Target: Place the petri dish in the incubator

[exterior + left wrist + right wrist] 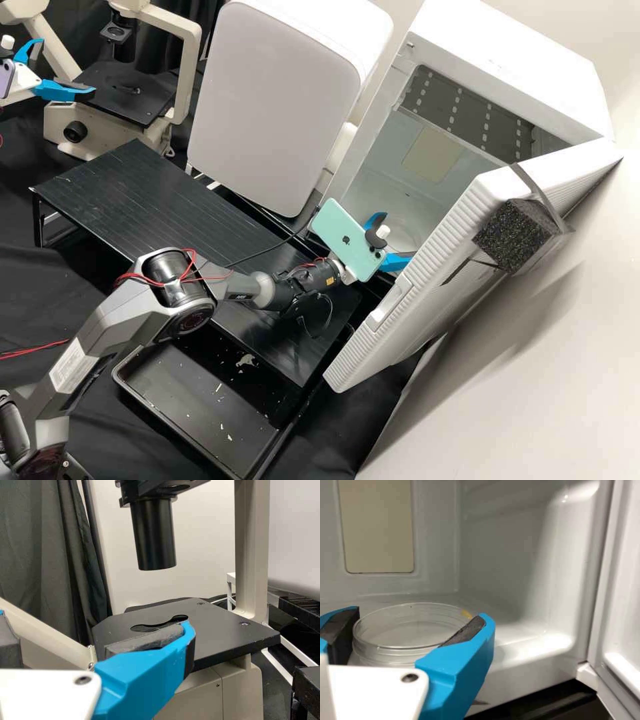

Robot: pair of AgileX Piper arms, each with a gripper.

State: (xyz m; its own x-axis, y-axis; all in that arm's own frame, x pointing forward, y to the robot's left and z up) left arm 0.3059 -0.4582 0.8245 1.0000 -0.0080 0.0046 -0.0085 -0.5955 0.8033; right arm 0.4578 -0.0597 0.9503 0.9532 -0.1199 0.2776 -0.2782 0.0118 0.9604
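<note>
In the high view, my right gripper is at the opening of the white incubator, shut on the clear petri dish. From the right wrist view, the round petri dish sits level between the dark pads of my right gripper, low over the incubator floor; whether its base touches is hidden. My left gripper stands open beside the microscope at the upper left of the high view. In the left wrist view, my left gripper has nothing visible between its fingers.
The incubator door stands open at the right, close beside my right fingers. A black slatted stand lies under the right arm, with a black tray below. The microscope stage is just beyond my left fingers.
</note>
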